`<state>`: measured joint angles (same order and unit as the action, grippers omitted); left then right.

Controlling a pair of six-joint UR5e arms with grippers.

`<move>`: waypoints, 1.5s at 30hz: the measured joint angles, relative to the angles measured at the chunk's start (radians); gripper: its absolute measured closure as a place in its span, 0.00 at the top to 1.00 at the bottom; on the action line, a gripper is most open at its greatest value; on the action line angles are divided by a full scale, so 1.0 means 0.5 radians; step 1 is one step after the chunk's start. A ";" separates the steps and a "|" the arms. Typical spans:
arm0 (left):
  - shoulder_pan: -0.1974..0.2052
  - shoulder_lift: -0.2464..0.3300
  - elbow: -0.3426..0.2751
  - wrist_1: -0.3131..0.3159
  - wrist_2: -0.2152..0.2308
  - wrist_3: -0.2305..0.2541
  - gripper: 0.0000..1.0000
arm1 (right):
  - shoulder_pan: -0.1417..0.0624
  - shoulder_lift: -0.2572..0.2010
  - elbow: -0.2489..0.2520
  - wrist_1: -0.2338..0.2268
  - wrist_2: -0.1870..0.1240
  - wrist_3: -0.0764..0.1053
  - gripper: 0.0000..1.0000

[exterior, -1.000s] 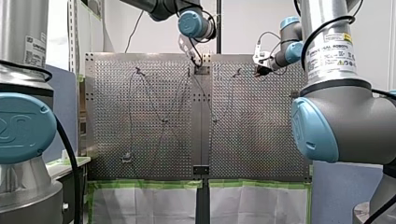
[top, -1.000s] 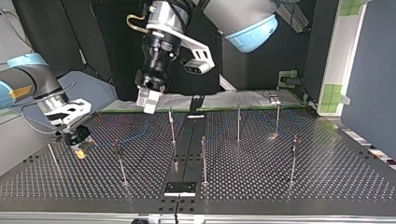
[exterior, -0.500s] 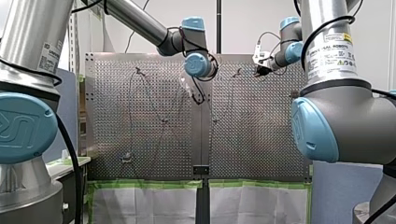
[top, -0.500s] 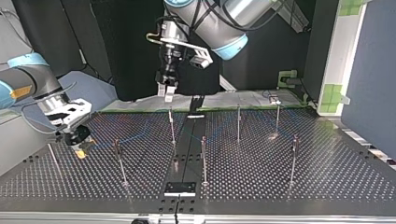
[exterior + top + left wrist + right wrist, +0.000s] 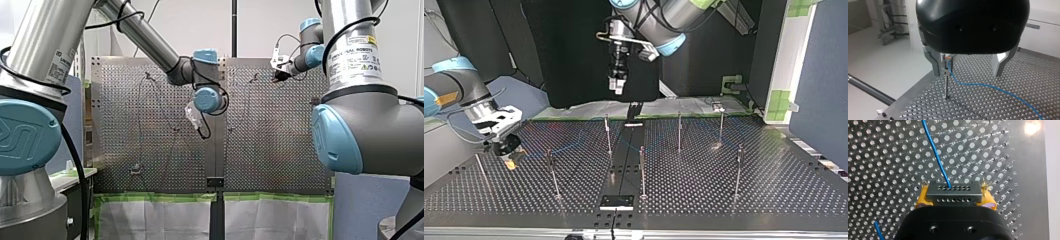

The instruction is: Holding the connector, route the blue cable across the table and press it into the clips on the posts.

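Perforated metal table (image 5: 734, 210) spreads beneath us. Our left gripper (image 5: 616, 87) hangs high above its far edge in the top view, fingers spread wide, empty. Our right gripper (image 5: 508, 152), low at that view's left, clamps yellow pads (image 5: 922, 198) on the connector (image 5: 954, 194). Thin posts (image 5: 642, 170) stand about. From the connector the blue cable (image 5: 935, 152) runs over the holes.

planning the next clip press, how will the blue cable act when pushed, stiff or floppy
Likely floppy: the blue cable sags in loose curves away from the post. Probably light, being thin, so it should bend easily when pressed. It may spring back a little, since it leaves the connector fairly straight.
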<state>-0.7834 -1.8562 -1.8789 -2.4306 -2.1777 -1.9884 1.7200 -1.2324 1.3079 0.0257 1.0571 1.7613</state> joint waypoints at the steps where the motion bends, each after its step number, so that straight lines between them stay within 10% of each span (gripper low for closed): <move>1: -0.001 0.000 -0.019 0.019 0.002 0.018 1.00 | 0.000 0.000 0.000 0.000 0.000 0.000 0.00; 45: -0.004 -0.001 -0.811 0.811 0.004 0.133 1.00 | 0.001 -0.001 0.000 0.004 0.003 0.000 0.00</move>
<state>-0.7855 -1.8568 -2.2846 -2.0250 -2.1758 -1.9220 1.7203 -1.2328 1.3079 0.0275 1.0587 1.7613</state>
